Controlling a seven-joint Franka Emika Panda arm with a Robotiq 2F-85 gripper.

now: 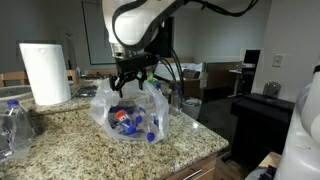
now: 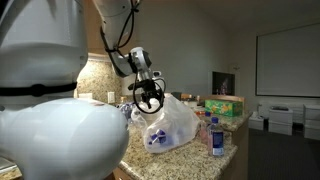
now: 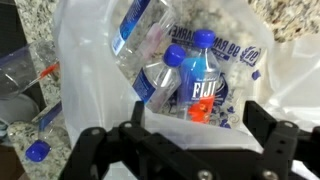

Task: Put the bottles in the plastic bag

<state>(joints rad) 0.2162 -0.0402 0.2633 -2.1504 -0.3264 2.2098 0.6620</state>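
Note:
The plastic bag (image 1: pixel 130 112) stands open on the granite counter, translucent white with blue print; it shows in both exterior views (image 2: pixel 172 125). In the wrist view the bag (image 3: pixel 90 60) holds several clear bottles with blue caps, among them a Fiji bottle (image 3: pixel 200 78) and another beside it (image 3: pixel 158 78). My gripper (image 3: pixel 185 132) hangs just above the bag's mouth with its jaws wide open and empty; it also shows in both exterior views (image 1: pixel 135 82) (image 2: pixel 150 100). A bottle (image 3: pixel 38 150) stands outside the bag on the counter.
A white paper towel roll (image 1: pixel 45 72) stands at the back of the counter. A clear bottle (image 1: pixel 12 125) stands at the counter's left edge. In an exterior view a bottle (image 2: pixel 216 135) stands by the bag, with a green box (image 2: pixel 225 105) behind it.

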